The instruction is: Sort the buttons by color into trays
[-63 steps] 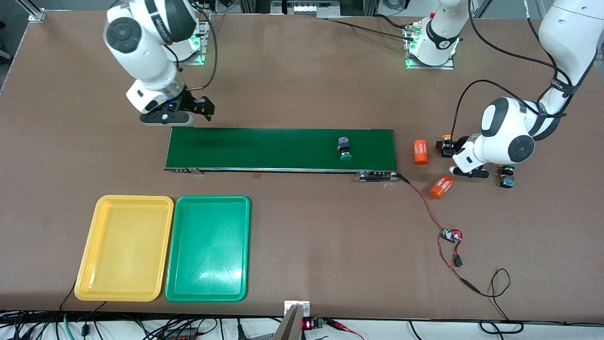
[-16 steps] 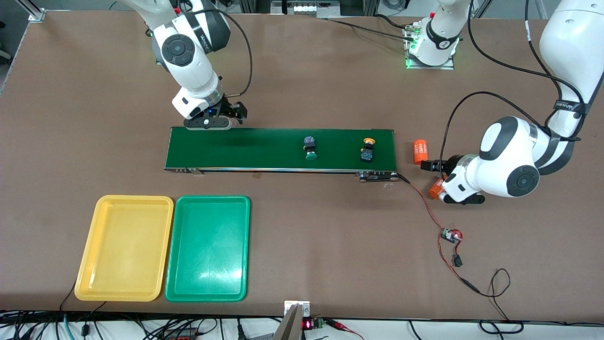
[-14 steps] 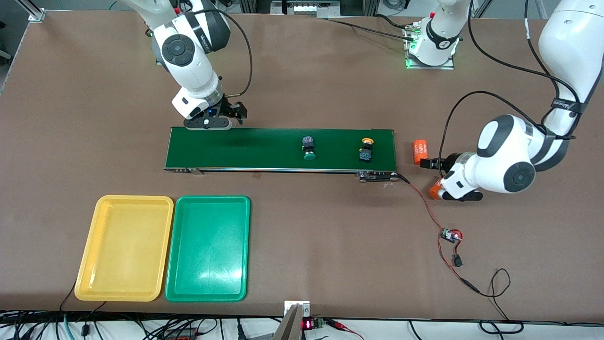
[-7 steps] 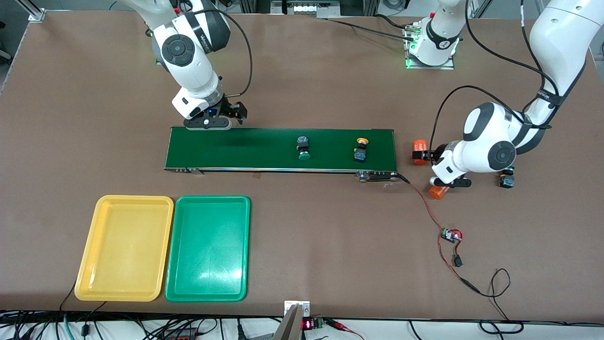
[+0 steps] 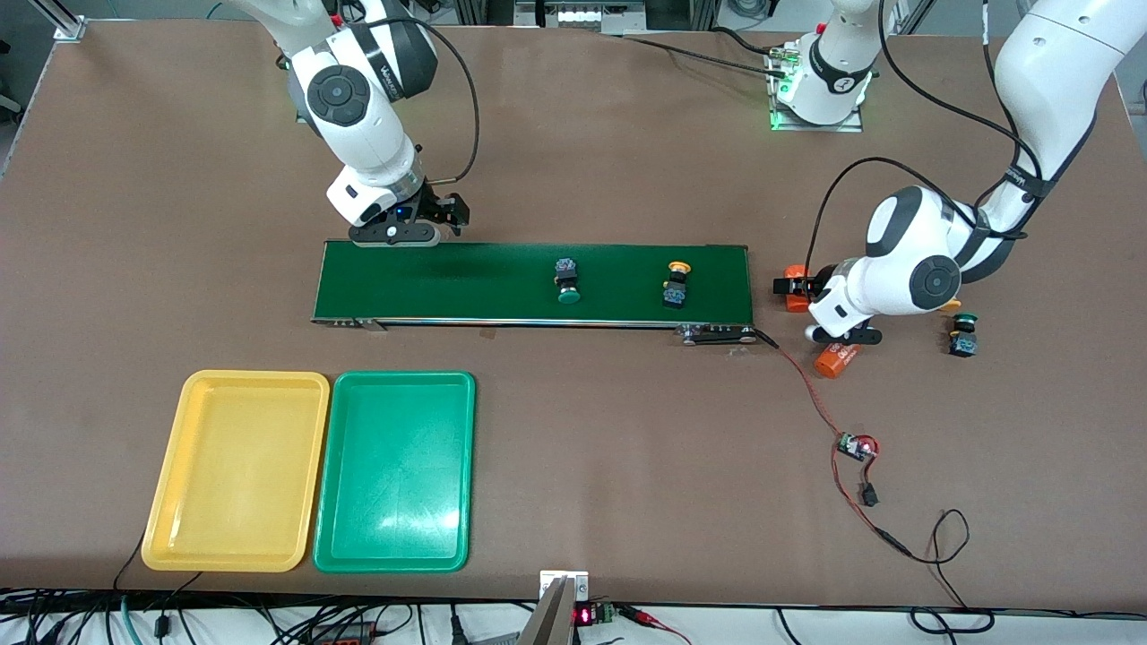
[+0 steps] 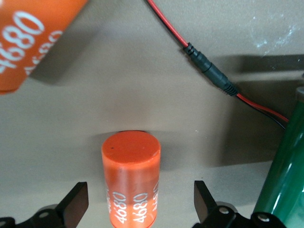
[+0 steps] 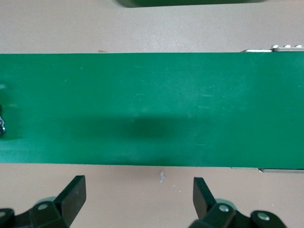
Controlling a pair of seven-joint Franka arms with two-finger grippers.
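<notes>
A green button (image 5: 566,280) and a yellow button (image 5: 675,283) lie on the dark-green conveyor belt (image 5: 448,282). Another green button (image 5: 963,334) stands on the table by the left arm. The yellow tray (image 5: 254,376) and green tray (image 5: 403,377) lie side by side, nearer the front camera, both empty. My left gripper (image 5: 791,290) is open, its fingers either side of an upright orange cylinder (image 6: 131,180) off the belt's end. My right gripper (image 5: 445,215) (image 7: 137,194) is open and empty over the belt (image 7: 152,109) at the right arm's end.
A second orange cylinder (image 5: 833,358) (image 6: 28,42) lies on the table just nearer the front camera than the left gripper. A red-and-black cable (image 5: 806,385) (image 6: 209,71) runs from the belt's end to a small circuit board (image 5: 856,445).
My left gripper has moved from beside the upright cylinder to over it by the belt's end. Both buttons on the belt have travelled toward the right arm's end. The right arm has moved down and sideways.
</notes>
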